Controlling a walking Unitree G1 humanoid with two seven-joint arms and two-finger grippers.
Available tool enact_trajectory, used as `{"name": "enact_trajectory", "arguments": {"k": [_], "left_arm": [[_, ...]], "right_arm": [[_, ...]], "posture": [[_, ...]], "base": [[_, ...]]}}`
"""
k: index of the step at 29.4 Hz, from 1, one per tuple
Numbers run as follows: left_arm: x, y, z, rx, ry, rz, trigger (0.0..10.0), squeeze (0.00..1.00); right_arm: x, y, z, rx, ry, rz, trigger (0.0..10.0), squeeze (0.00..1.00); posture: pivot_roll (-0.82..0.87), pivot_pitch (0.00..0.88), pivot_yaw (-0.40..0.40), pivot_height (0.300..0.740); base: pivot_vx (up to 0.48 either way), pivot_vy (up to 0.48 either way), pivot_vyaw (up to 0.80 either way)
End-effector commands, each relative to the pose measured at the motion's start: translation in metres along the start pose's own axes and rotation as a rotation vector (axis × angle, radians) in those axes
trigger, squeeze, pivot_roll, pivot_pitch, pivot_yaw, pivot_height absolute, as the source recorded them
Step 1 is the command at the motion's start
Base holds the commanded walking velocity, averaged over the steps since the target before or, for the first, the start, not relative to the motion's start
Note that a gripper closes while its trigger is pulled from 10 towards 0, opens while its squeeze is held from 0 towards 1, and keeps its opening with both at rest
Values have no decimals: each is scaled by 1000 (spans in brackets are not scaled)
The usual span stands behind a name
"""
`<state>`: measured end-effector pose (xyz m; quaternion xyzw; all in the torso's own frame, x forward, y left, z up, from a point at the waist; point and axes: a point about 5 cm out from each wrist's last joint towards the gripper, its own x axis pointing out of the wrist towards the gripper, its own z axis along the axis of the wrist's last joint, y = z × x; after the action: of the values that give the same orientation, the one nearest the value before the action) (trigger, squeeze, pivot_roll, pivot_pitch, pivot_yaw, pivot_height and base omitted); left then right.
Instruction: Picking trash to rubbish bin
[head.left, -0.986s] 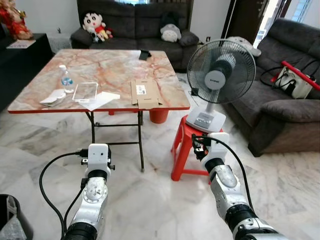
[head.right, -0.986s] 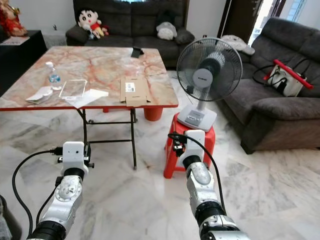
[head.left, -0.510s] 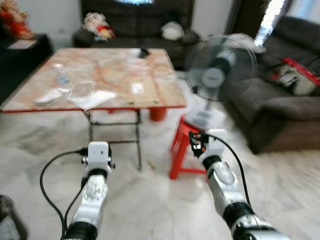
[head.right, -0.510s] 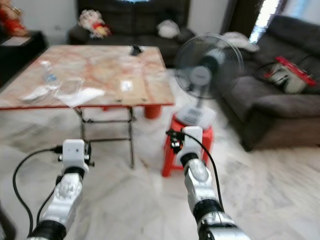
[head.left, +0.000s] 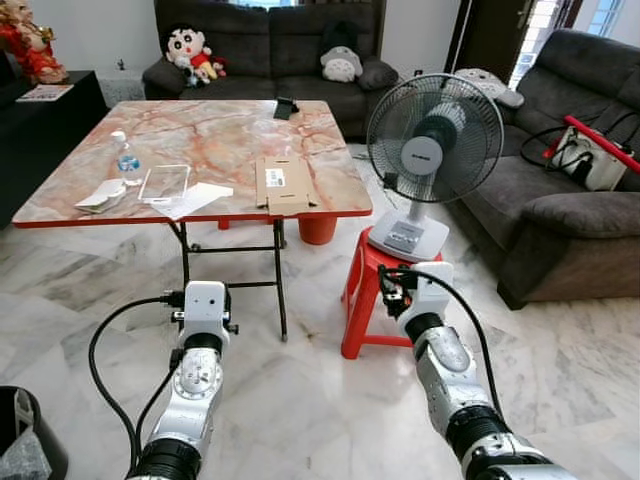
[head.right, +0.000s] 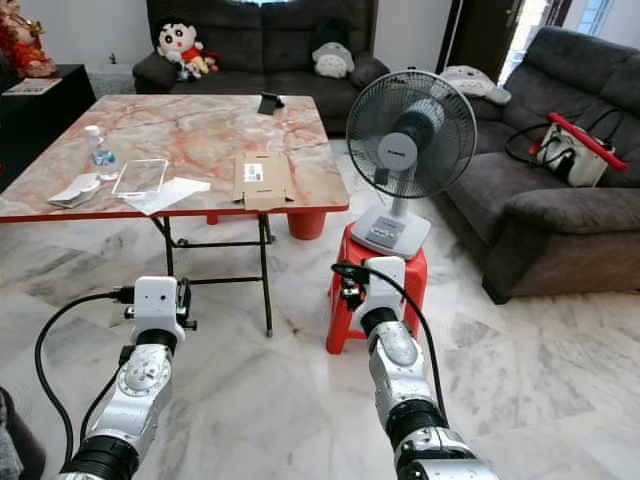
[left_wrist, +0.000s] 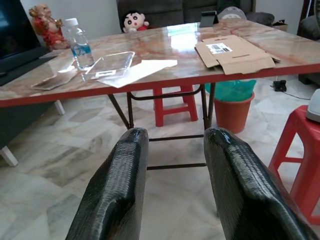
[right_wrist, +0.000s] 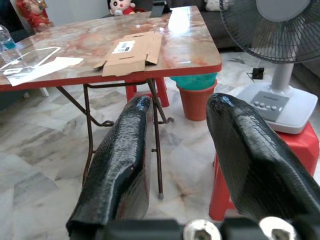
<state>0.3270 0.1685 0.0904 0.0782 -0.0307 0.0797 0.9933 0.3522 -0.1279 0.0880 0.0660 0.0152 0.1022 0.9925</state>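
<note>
Facing a marble-top folding counter (head.left: 230, 130) in a living room, both arms held forward over the marble floor (head.left: 300, 400). Far left, bottom corner of the head view: black rubbish bin (head.left: 25, 440) with a liner, on the floor beside the left arm. On the counter's left part: water bottle (head.left: 124, 152) upright, crumpled white wrapper (head.left: 103, 195) near the edge, clear plastic tray (head.left: 165, 183) beside it, white paper sheet (head.left: 195, 198) touching the tray. Flattened cardboard box (head.left: 282, 185) lies at the near edge, right of the paper. Dark phone stand (head.left: 285, 106) at the far side. Left gripper (left_wrist: 172, 165) low before the counter, fingers (left_wrist: 117, 190) apart, nothing between them. Under the counter: orange bucket (left_wrist: 231, 102) with a green liner, small red stool (left_wrist: 172, 102). Right gripper (right_wrist: 177, 150) fingers (right_wrist: 125, 155) also spread, empty, just beside a red plastic stool (head.left: 375, 290) that carries a white table fan (head.left: 432, 150). Dark sofa (head.left: 270, 50) behind with plush toys; a second sofa (head.left: 570, 190) at right with a white-and-red bag (head.left: 590, 160).
</note>
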Motion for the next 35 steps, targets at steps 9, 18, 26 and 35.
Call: {"name": "enact_trajectory", "arguments": {"k": [9,18,26,35], "left_arm": [[4,-2,8,-6,-23,-1,10000,0],[4,-5,8,-9,-22,-14,10000,0],[4,-5,9,-9,-25,-19,10000,0],[7,-5,12,-7,-33,-23,10000,0]], "right_arm": [[4,0,9,5,-36,2,10000,0],[3,0,8,1,-37,1,10000,0],[3,3,8,8,-43,8,10000,0],[4,4,9,6,-47,11,10000,0]], "posture": [[-34,0,-46,740],[-37,0,-42,740],[-35,0,-37,740],[-33,0,-36,740]], "base": [[304,0,0],[303,0,-97],[303,0,0],[305,0,-232]]}}
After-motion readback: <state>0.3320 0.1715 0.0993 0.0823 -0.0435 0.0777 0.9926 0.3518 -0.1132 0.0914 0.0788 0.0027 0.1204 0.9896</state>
